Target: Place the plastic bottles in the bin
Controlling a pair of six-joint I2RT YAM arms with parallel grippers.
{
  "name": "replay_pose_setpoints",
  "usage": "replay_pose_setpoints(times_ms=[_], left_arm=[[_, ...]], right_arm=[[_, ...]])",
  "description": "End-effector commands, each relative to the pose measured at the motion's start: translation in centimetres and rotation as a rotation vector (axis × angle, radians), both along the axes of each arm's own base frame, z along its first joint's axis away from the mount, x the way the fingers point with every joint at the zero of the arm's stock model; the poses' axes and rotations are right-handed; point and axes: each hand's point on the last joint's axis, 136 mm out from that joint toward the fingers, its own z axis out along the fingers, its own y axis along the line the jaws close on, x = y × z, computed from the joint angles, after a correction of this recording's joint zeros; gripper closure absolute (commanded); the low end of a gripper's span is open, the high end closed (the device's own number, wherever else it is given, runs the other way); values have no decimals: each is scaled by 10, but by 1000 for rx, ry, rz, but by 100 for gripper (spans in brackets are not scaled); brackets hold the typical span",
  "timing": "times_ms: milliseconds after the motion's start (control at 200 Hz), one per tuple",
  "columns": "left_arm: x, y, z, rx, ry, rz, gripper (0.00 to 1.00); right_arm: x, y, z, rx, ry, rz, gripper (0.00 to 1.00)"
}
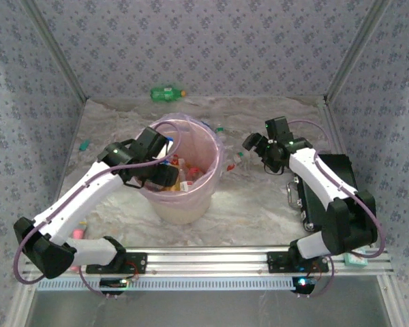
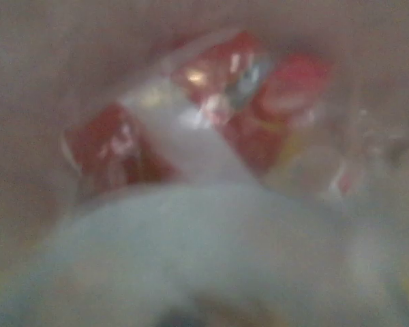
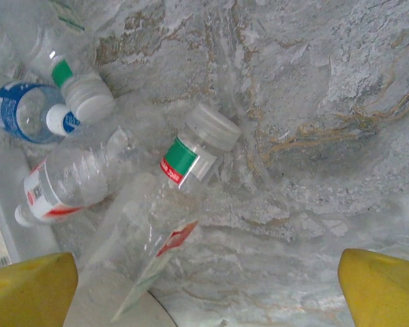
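Clear plastic bottles (image 3: 191, 153) lie at left beneath the right end effector (image 3: 208, 293), spread wide, presumably for pickup; left end effector (image 1: 162, 170) over the bin (image 1: 180, 204), mostly open.

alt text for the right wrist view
Several clear plastic bottles lie on their sides at the left of a marbled grey table cover; the central bottle has a green-and-red band under a wide cap, and a blue-labelled bottle lies far left. The right gripper is wide open, its yellow fingertips at the bottom corners.
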Motion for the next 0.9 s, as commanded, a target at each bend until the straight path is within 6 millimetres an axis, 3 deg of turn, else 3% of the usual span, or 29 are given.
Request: replay_pose_setpoints(times_ms=[0, 140, 505, 790, 810, 895], left_arm=[[-7, 5, -3, 10, 32, 4, 16], [-7, -1, 18, -61, -13, -8, 0], [0, 10, 101, -141, -235, 12, 0], [2, 8, 121, -203, -308, 9, 0], [2, 8, 122, -206, -310, 10, 0], [1, 8, 124, -214, -316, 7, 0]], right_arm=[[14, -4, -4, 10, -21, -122, 0], [24, 1, -13, 57, -13, -179, 5], [40, 27, -51, 99, 87, -241, 14], [49, 46, -85, 100, 147, -240, 17], [58, 49, -77, 111, 125, -241, 17], [63, 50, -84, 113, 126, -249, 18]])
